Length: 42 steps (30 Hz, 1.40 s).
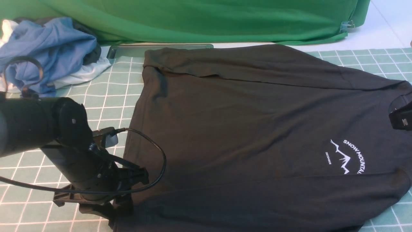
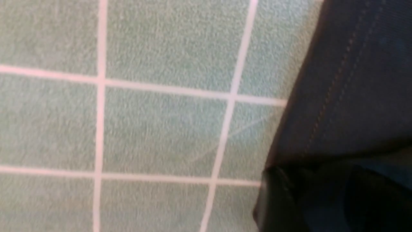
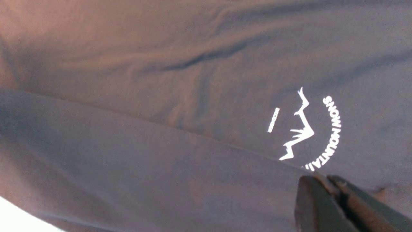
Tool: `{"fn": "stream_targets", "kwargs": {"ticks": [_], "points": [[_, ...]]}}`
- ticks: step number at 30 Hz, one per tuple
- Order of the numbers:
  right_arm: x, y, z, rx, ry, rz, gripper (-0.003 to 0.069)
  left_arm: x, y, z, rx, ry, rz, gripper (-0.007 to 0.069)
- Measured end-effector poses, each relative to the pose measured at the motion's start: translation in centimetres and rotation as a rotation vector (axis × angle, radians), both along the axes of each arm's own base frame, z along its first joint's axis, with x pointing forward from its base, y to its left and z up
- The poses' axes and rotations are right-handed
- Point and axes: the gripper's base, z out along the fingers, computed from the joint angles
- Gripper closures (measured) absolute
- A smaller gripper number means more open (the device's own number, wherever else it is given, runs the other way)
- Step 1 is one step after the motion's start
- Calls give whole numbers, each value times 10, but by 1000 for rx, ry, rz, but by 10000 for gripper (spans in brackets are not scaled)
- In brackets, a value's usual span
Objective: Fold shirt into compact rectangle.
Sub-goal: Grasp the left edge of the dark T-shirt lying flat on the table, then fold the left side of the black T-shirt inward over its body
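Observation:
The black shirt [image 1: 244,129] lies flat on the green grid mat [image 1: 109,93]. Its far and near long edges are folded inward, and the white mountain print [image 1: 349,158] sits at the right end. My left gripper [image 1: 120,206] is low at the shirt's near-left hem corner. In the left wrist view the stitched hem of the shirt [image 2: 354,80] lies beside the left gripper [image 2: 318,193], whose jaws stand apart with dark cloth between them. My right gripper [image 1: 400,117] barely shows at the right edge by the collar. In the right wrist view the right gripper [image 3: 323,180] is shut, its tips at the fold line of the shirt [image 3: 161,96] just below the print [image 3: 309,129].
A heap of blue and white garments [image 1: 48,51] lies at the far left. The bright green cloth [image 1: 209,19] runs along the back, held by a metal clip [image 1: 347,25]. A black cable [image 1: 157,151] loops from my left arm over the shirt's left edge.

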Motion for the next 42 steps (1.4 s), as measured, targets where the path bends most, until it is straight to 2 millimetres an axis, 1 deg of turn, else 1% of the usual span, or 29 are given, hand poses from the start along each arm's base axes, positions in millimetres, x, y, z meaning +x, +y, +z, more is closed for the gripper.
{"fn": "stream_targets", "kwargs": {"ticks": [1,4,7,10,13,16,18,22,23,24,27,29,30,31,32,33,34,36,37,38,39,40,42], "points": [[0,0,0,-2,-2,2,601,1,0,-1,1,0,-2,285],[0,0,0,-3,-2,3,588,2,0,-3,1,-6,-2,250],[0,0,0,-4,-3,5,581,3,-1,-3,-8,-14,-13,244],[0,0,0,-6,-3,6,573,3,-5,-2,-48,-13,-2,257],[0,0,0,-6,-3,6,567,3,-7,-2,-70,-17,-8,293],[0,0,0,-6,-5,5,561,3,-7,-2,-75,-24,-29,376],[0,0,0,-6,-6,5,557,3,-7,-2,-75,-26,-40,412],[0,0,0,-6,-6,5,549,3,-7,-2,-74,-28,-49,563],[0,0,0,-6,-6,5,549,3,-7,-2,-74,-28,-49,563],[0,0,0,-8,-7,8,546,3,-7,-2,-70,-30,-59,594],[0,0,0,-13,-10,15,540,5,-7,2,-70,-32,-68,603],[0,0,0,-14,-10,16,537,7,-8,14,-78,-47,-78,604],[0,0,0,-14,-10,16,535,10,-10,27,-89,-85,-81,604],[0,0,0,-14,-10,16,534,11,-10,30,-91,-88,-78,604],[0,0,0,-14,-10,16,533,19,-12,56,-106,-157,-61,604],[0,0,0,-14,-10,16,532,23,-12,69,-112,-180,-36,604],[0,0,0,-14,-10,16,532,25,-13,75,-114,-194,-32,604],[1,0,0,-14,-13,16,529,38,-16,110,-106,-276,-19,604],[1,0,0,-14,-13,16,528,44,-16,123,-100,-314,-21,604],[1,0,0,-14,-15,16,528,45,-16,125,-99,-318,-17,604],[1,0,0,-14,-15,16,526,49,-17,133,-97,-342,-14,604],[1,0,0,-14,-15,16,525,56,-17,149,-94,-382,-3,604],[1,0,1,-14,-19,15,522,64,-18,164,-96,-430,6,604]]}}
